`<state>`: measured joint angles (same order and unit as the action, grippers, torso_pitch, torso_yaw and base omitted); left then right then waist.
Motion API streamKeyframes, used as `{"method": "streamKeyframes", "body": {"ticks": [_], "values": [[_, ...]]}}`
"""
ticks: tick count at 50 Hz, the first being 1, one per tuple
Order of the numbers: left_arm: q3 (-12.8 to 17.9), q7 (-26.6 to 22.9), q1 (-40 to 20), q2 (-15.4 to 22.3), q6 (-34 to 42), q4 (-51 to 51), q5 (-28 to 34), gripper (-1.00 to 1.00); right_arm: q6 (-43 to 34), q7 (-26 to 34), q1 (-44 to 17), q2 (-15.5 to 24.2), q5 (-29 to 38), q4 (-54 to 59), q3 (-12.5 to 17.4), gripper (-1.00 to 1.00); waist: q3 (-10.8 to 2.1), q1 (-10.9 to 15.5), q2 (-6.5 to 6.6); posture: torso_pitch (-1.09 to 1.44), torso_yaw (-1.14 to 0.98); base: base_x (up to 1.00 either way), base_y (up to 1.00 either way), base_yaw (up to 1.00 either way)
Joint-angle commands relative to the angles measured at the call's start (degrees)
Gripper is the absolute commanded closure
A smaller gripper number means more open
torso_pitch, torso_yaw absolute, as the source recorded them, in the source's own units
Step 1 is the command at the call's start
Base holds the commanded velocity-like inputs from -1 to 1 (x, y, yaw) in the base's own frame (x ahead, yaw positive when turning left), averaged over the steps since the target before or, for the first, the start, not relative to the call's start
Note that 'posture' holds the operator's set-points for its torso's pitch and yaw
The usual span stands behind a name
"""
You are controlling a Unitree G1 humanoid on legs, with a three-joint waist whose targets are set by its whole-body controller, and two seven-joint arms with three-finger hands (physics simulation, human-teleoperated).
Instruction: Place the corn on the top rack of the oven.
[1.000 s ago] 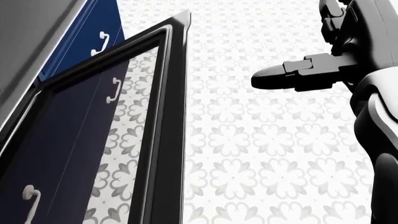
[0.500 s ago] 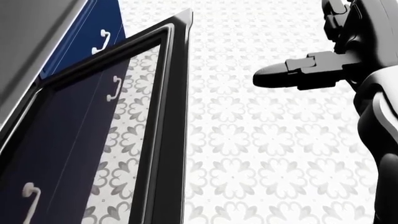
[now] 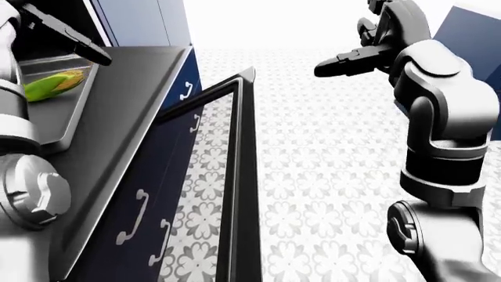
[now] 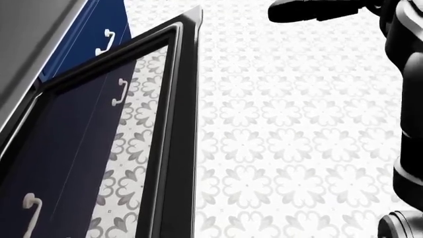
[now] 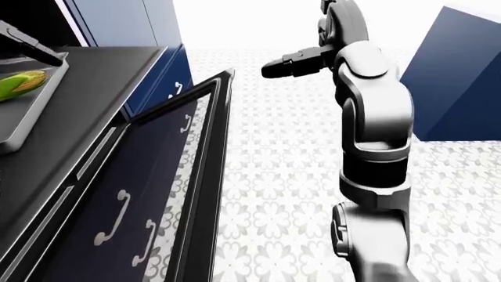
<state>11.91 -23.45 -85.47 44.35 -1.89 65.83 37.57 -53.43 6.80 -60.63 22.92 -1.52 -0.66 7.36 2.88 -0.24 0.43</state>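
The corn, yellow with a green husk, lies in a shallow grey tray on the dark counter at the upper left of the left-eye view. My left hand hovers just above it, one dark finger stretched out straight and not touching the corn. The oven door hangs open below the counter edge, drawer handles showing through its glass. The oven racks are hidden. My right hand is raised high over the floor, far from the corn, fingers extended and holding nothing.
Blue drawers with white handles run along the left beside the oven. A patterned tile floor spreads to the right of the door. A tall blue cabinet stands at the right of the right-eye view.
In the head view my right hand has risen from mid-height to the top edge. The oven door and drawers stay where they were.
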Motion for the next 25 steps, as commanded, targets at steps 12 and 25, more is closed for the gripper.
{"method": "streamKeyframes", "body": {"ticks": [12, 25], "values": [[1.4, 8.9, 3.1, -3.9, 10.2, -13.0, -22.4, -1.0, 9.5, 4.1, -12.7, 1.2, 5.4, 15.5, -0.1, -1.0, -1.67, -0.1, 0.43, 0.0, 0.0, 0.0, 0.0, 0.0], [0.9, 15.3, 6.3, -7.6, 7.1, -22.6, -33.3, -1.0, 16.1, 4.9, -17.2, 1.0, 7.2, 22.4, 0.2, -1.0, -1.4, 0.1, 0.29, 0.0, 0.0, 0.0, 0.0, 0.0]]}}
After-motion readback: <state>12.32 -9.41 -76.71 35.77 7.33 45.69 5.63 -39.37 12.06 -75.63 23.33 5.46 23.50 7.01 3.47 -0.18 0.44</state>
